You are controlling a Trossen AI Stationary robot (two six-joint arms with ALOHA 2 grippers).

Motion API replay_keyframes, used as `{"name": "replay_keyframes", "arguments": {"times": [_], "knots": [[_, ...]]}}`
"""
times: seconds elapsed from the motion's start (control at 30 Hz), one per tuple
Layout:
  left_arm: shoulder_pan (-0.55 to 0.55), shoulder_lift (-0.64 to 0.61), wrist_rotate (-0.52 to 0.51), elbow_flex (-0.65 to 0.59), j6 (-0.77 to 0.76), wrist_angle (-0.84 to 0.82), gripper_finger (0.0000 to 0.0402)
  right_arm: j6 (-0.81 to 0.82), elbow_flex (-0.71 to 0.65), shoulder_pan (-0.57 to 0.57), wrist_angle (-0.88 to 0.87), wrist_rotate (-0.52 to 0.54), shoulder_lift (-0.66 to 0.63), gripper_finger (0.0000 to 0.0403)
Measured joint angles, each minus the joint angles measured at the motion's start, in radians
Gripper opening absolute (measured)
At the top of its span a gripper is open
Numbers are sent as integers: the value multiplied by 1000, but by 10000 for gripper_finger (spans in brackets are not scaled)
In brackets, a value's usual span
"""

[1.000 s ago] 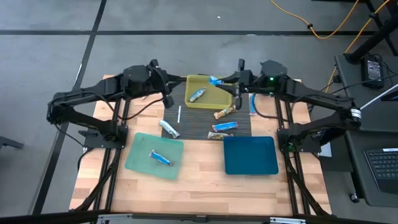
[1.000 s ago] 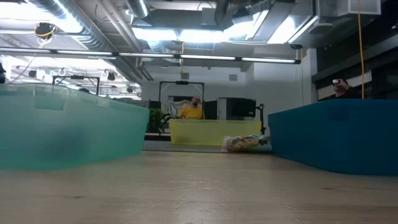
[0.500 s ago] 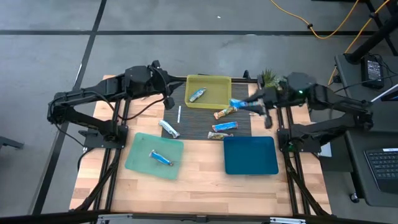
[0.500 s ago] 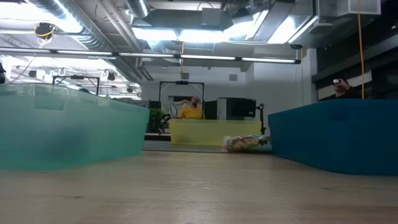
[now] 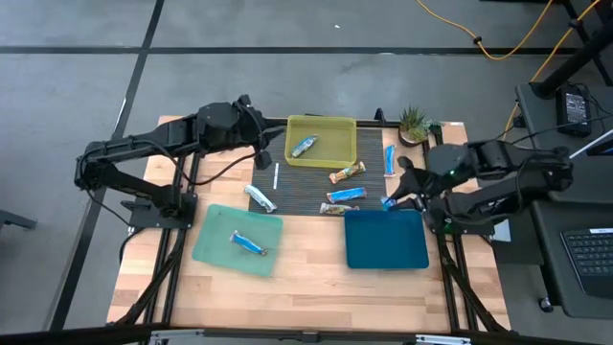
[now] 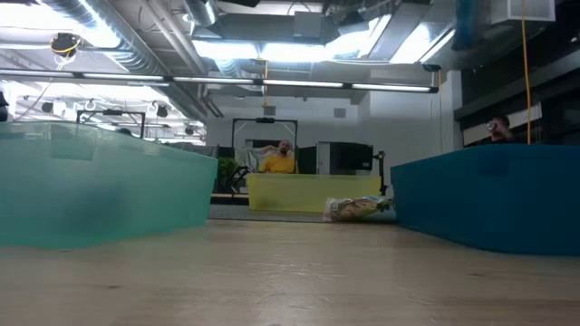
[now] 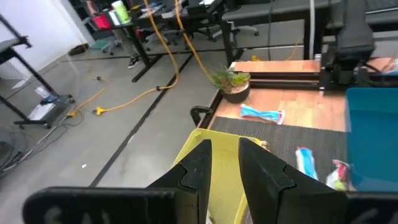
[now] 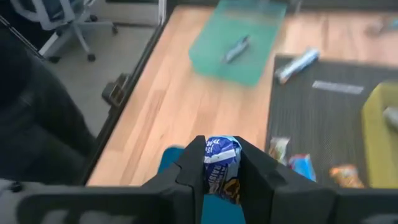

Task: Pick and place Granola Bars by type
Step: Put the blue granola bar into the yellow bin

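Overhead, right gripper (image 5: 391, 199) blurs — its wrist view shows it pinching a blue bar (image 8: 221, 165); left gripper (image 7: 222, 165) nearly closed, empty.

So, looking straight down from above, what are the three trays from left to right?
Light green tray with one blue bar in it, then yellow tray holding a blue bar too, then dark blue tray, with the right hand holding a blue bar at its far edge.
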Motion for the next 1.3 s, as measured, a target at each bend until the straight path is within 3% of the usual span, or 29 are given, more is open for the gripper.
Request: {"name": "replay_keyframes", "arguments": {"times": [0.23, 0.43, 1.07, 1.3], "knots": [[0, 3, 9, 0, -1, 1, 73, 186, -18, 10, -119, 1, 54, 78], [0, 3, 9, 0, 1, 1, 74, 233, -95, 10, -128, 1, 110, 78], [0, 3, 9, 0, 1, 1, 71, 492, -383, 10, -32, -55, 189, 78], [0, 3, 9, 0, 0, 1, 74, 502, -394, 10, 0, -61, 189, 78]]}}
